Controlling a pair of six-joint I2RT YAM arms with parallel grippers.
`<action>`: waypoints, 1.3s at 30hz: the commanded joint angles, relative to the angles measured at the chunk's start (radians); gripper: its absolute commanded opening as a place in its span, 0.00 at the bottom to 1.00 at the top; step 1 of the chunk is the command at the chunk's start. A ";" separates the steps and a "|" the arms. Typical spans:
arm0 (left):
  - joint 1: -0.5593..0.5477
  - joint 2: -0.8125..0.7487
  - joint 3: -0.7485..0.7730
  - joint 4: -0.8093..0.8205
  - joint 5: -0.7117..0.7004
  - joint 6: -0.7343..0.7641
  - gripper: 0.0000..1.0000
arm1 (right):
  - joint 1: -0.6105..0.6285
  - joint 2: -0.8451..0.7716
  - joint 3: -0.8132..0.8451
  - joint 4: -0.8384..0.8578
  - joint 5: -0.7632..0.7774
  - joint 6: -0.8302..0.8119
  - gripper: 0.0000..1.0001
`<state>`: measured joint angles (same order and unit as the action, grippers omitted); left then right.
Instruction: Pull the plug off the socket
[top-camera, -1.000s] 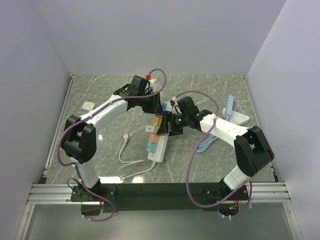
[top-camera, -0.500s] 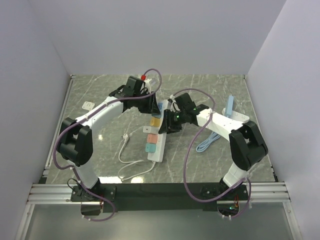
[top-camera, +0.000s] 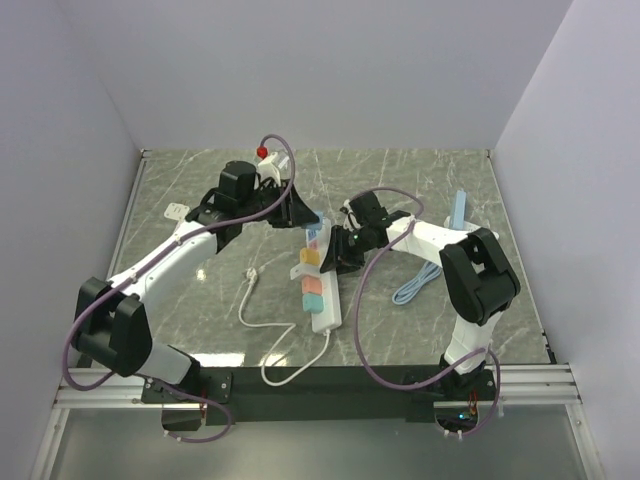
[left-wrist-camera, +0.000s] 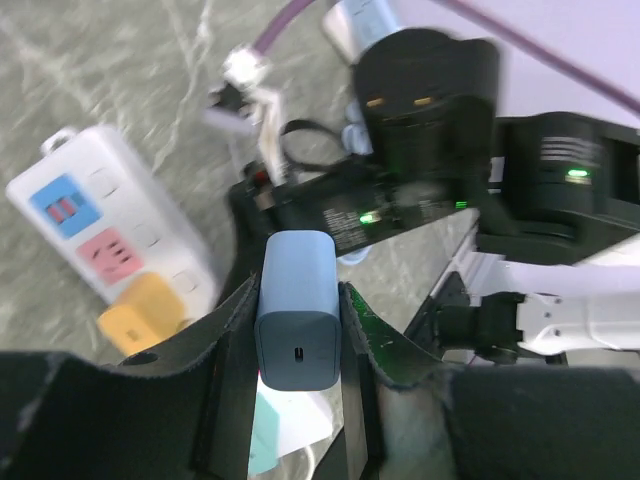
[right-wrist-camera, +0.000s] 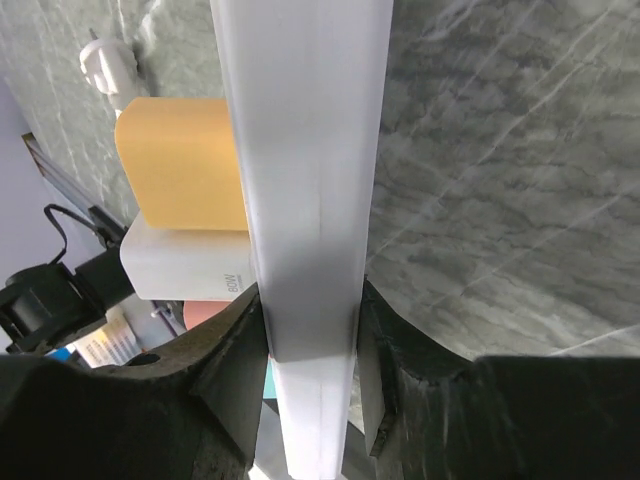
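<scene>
Pinching blue plug (left-wrist-camera: 297, 275) in left claw (left-wrist-camera: 298, 300), right claw (right-wrist-camera: 308, 300) clamped around socket (right-wrist-camera: 300, 120), orange adapter (right-wrist-camera: 185, 160) alongside.

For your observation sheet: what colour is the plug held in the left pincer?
The plug is light blue, clearest in the left wrist view.

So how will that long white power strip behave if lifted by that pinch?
The power strip looks like rigid plastic, so it should stay straight rather than sag. The right gripper pinches its broad socket face and back, so it may slip or pivot. The yellow adapter on one face and the trailing cord probably tug it off balance.
</scene>
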<state>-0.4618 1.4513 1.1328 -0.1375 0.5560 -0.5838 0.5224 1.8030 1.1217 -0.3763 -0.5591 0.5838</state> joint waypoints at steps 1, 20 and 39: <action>0.003 -0.017 0.001 0.049 0.038 -0.010 0.01 | -0.001 -0.004 0.000 0.001 0.057 -0.028 0.00; 0.534 0.211 -0.001 -0.140 -0.246 0.134 0.01 | -0.001 -0.134 0.003 -0.012 0.027 -0.024 0.00; 0.692 0.365 0.098 -0.114 -0.281 0.053 0.92 | 0.001 -0.171 0.026 -0.035 0.005 -0.033 0.00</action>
<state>0.2203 1.8427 1.2110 -0.2741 0.2943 -0.5194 0.5228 1.7088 1.1088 -0.4446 -0.4976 0.5514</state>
